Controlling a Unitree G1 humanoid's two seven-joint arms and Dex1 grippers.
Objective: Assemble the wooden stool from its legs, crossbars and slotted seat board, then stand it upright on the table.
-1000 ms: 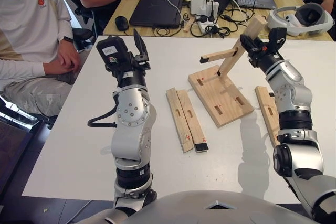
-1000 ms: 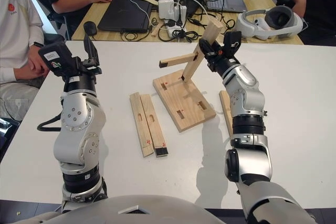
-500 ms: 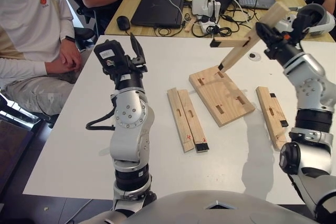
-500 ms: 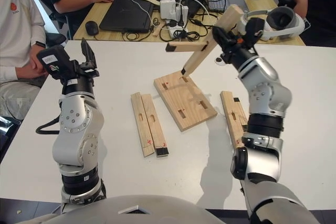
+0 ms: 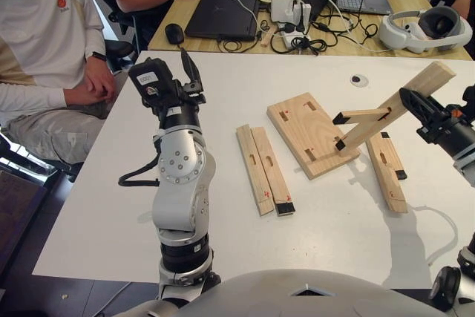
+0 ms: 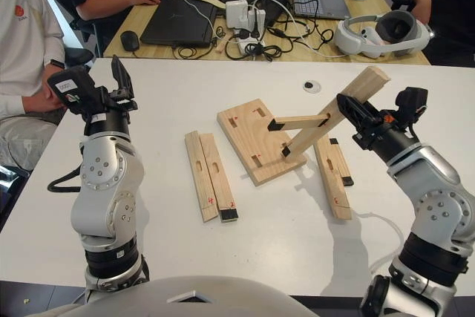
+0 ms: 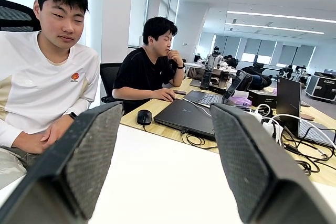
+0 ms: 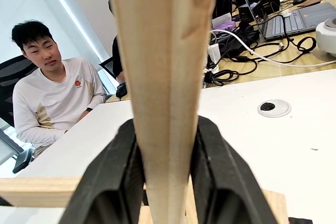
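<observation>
Head camera, looking down over both arms: a white tabletop [image 5: 89,198] carries the loose parts of a wooden stool. The slotted seat board [image 5: 300,128] lies flat near the middle, turned at an angle. Just to its left, two slotted wooden pieces [image 5: 263,168] lie flat, side by side and touching. To the right of the board, another slotted piece [image 5: 387,172] lies flat.

The right tool [image 5: 415,105] is clamped on a stool leg [image 5: 371,125], gripping it near its upper end. The leg slopes steeply down toward the board, with its lower tip at the board's right corner; whether the tip touches the wood cannot be told. A short crossbar [image 5: 360,116] sticks out sideways from the middle of the leg, above the board.

The left tool [image 5: 187,72] is raised over the far left part of the tabletop, well apart from the parts, pointing roughly level, forward, with its fingers spread.

Left wrist camera: two dark padded fingers [image 7: 89,166] stand wide apart, with white tabletop in the gap between them. A laptop [image 7: 189,119] sits on a wooden desk beyond.

Right wrist camera: the pale leg runs up the middle, squeezed on both sides by dark fingers [image 8: 113,182]. Behind it, a small round cap [image 8: 274,108] sits in the tabletop.
</observation>
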